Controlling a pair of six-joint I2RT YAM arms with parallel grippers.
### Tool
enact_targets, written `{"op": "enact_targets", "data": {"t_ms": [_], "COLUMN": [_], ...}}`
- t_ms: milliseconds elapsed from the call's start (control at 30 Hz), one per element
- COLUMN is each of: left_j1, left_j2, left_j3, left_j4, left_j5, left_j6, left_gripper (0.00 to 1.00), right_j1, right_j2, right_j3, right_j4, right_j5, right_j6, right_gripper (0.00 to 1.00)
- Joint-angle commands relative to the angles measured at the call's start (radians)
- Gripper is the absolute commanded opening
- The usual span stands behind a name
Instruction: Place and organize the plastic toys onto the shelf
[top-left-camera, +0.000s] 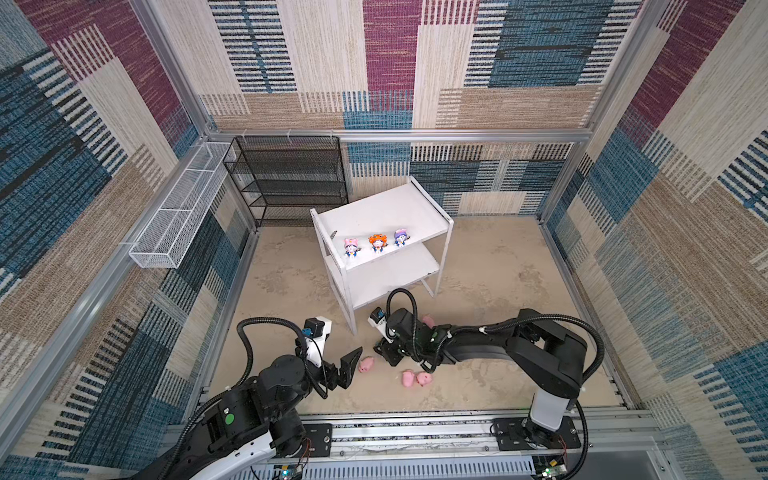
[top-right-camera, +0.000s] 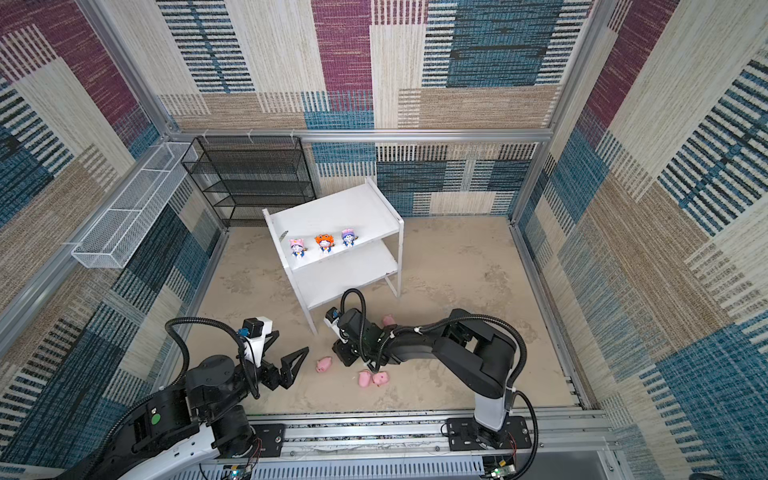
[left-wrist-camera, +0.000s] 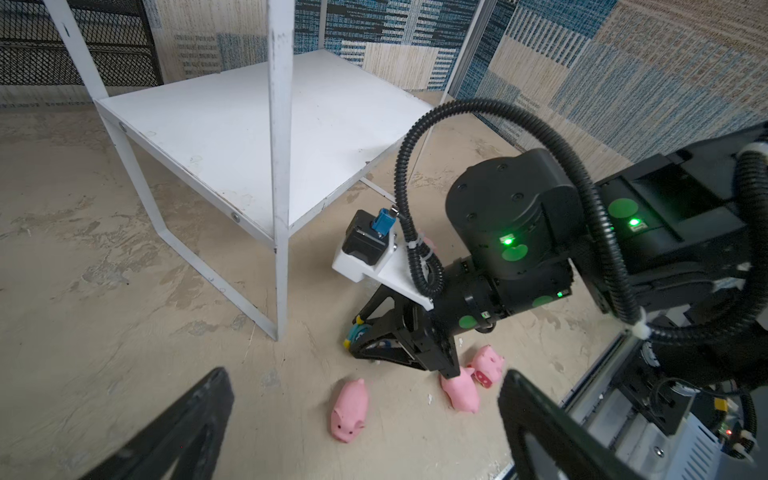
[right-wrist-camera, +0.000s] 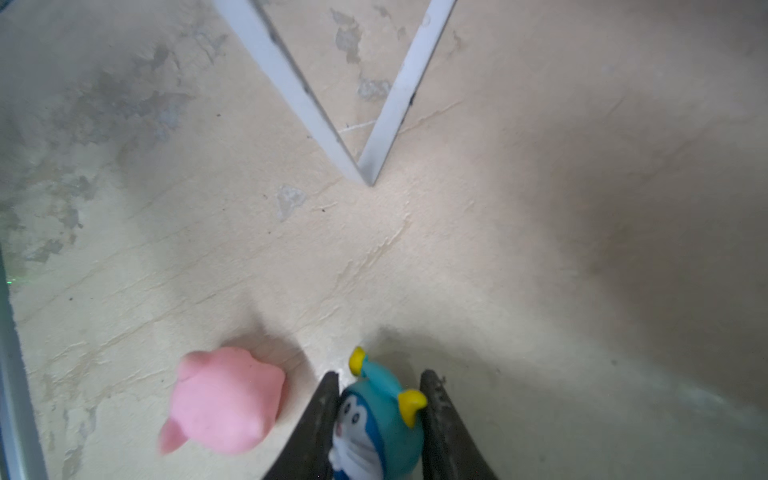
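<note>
Beige table, by the shelf's near leg: the right hand grips the teal-hooded toy beside a pig. Left hand spread wide nearby. Three hooded toys stand on the shelf's top board.

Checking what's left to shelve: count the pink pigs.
4. One pig lies by the left tool; two pigs side by side beside the right arm; one pig beyond that arm, partly hidden.

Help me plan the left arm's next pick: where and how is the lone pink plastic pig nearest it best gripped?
Probably take the lone pink plastic pig across its middle, left gripper coming down from above: it lies long on the floor, both flanks free, narrower across than nose to tail.
</note>
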Motion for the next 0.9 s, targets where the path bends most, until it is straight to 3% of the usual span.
{"op": "enact_targets", "data": {"t_ms": [0,167,367,533,867], "left_j1": [0.000,0.001,-0.008,-0.073,-0.202], "left_j2": [0.019,0.105,0.269,0.349,0.491], "left_j3": [-0.005,-0.009,-0.009,-0.023,-0.027], "left_j4": [0.020,0.091,0.261,0.433,0.726], "left_j5": [0.026,0.094,0.118,0.020,-0.102], "left_j6": [-0.012,0.024,0.025,0.059,0.171], "left_gripper": [0.98,0.96,0.94,0.95,1.00], "right_j1": [0.001,0.001,0.001,0.001,0.001], "right_j2": [-0.096,-0.291,-0.473,-0.585,-0.685], "right_j3": [-0.052,-0.124,-0.159,-0.154,-0.167], "right_j4": [0.071,0.093,0.098,0.066,0.058], "right_j5": [0.017,0.014,-0.021,-0.026,-0.029], "right_j6": [0.020,0.073,0.236,0.390,0.532], "right_gripper": [0.31,0.30,0.28,0.28,0.28]}}
